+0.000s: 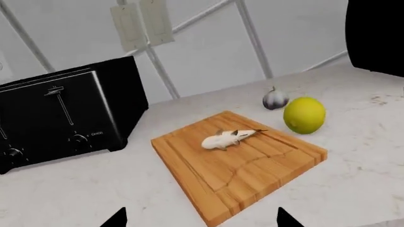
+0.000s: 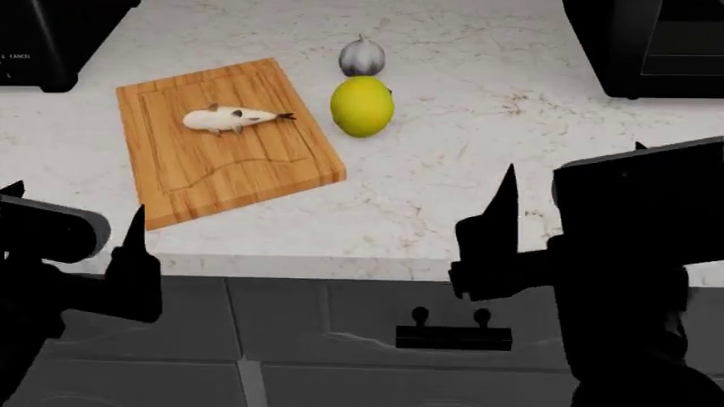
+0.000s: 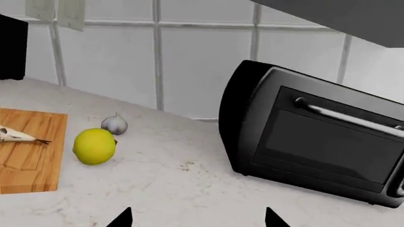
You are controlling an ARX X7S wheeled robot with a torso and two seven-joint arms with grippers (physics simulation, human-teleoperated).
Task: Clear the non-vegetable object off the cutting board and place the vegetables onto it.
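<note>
Hung low over the surface's [image 2: 476, 212] near edge, both grippers, left [image 2: 125, 254] and right [image 2: 487, 229], spread open, empty. Risked nudging the fish [image 2: 232, 119] on the cutting board [image 2: 260, 161] toward the lemon-like vegetable [image 2: 362, 106] and garlic bulb [image 2: 362, 57], rolling them.

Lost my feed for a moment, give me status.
Left gripper and right gripper open, empty, short of the counter. Fish on cutting board. Yellow item and garlic bulb beside board. Nothing blocking.

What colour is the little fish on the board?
The fish is silvery-white with a dark tail, clearest in the left wrist view.
</note>
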